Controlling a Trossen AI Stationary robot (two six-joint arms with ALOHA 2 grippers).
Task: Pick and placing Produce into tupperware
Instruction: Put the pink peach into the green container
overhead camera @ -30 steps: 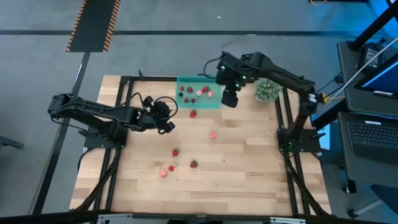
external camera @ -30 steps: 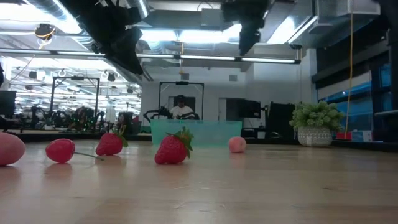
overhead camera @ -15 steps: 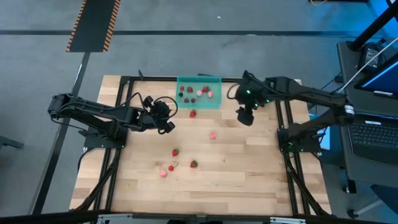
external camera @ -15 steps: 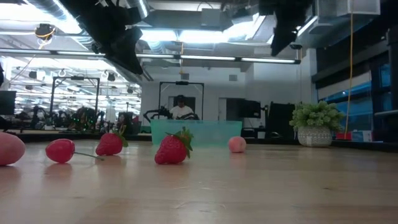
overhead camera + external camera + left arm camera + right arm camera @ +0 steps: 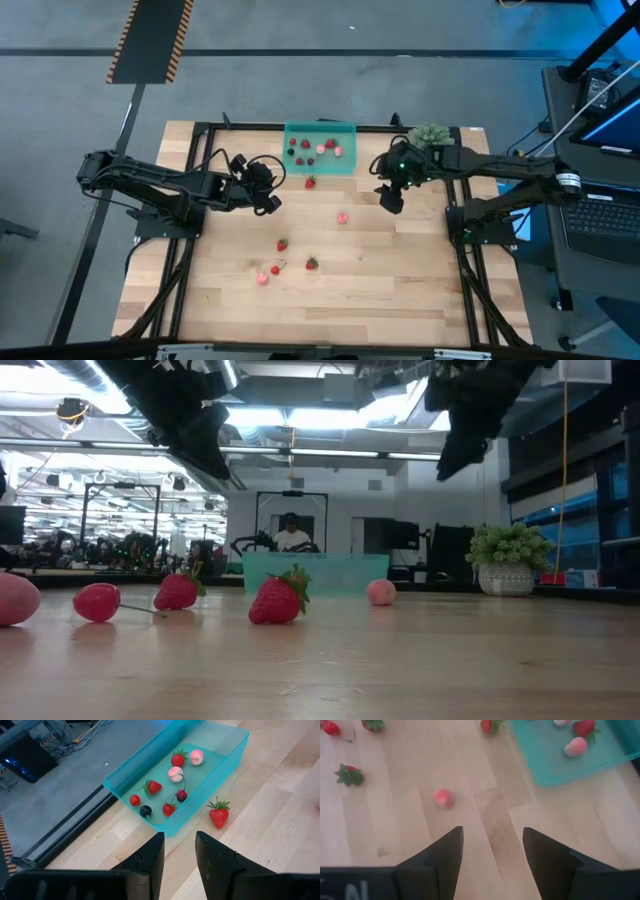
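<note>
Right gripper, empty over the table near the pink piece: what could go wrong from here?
The right gripper hangs open above the pale pink piece; being round, it may roll away if a finger nudges it on the way down. The strawberry lies right beside the tupperware wall, so fingers closing on it could catch or shove the container. The left gripper waits, mostly shut, close to that same spot, so both arms could crowd there.

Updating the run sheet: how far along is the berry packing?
Eight pieces already lie in the teal container. Nothing is in hand: both the left gripper and right gripper are empty. Six pieces remain on the table, including a strawberry beside the container and a pink piece.
</note>
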